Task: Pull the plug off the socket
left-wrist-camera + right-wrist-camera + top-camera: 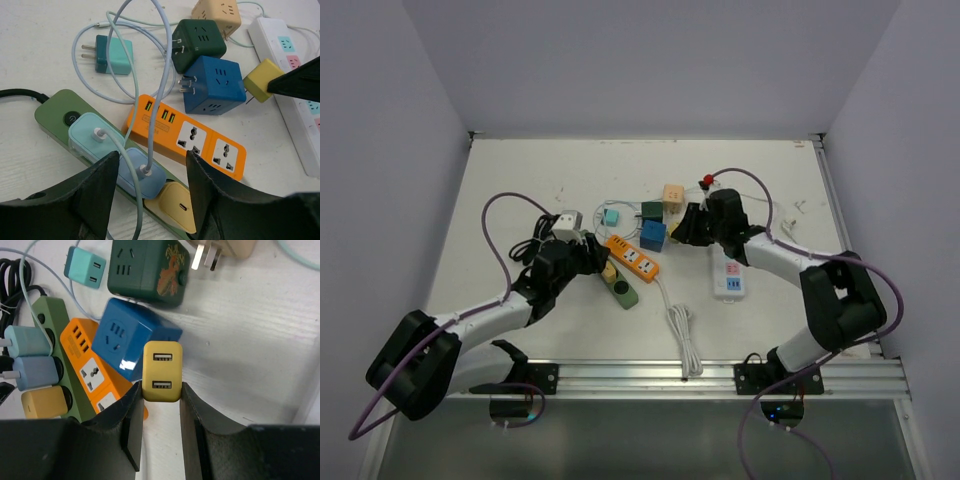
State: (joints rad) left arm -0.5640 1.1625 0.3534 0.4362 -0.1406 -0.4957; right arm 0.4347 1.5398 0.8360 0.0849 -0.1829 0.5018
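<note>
A green power strip [55, 112] lies on the table with three plugs in it: teal [87, 137], light blue [145, 175] and yellow [177, 202]. My left gripper [152, 185] hangs just over the blue and yellow plugs, jaws open and gripping nothing. In the top view it [590, 255] sits at the strip's [621, 288] far end. My right gripper [160, 395] is shut on a yellow two-port USB plug [161, 371], held in the air clear of any socket. The same plug [260, 80] shows beside the white strip.
An orange power strip [633, 258] lies next to the green one. A white strip [728, 275] is under the right arm. Blue [653, 235], dark green [649, 210] and beige [672, 195] cube adapters, a loose teal plug [611, 216] and looping cables crowd the middle.
</note>
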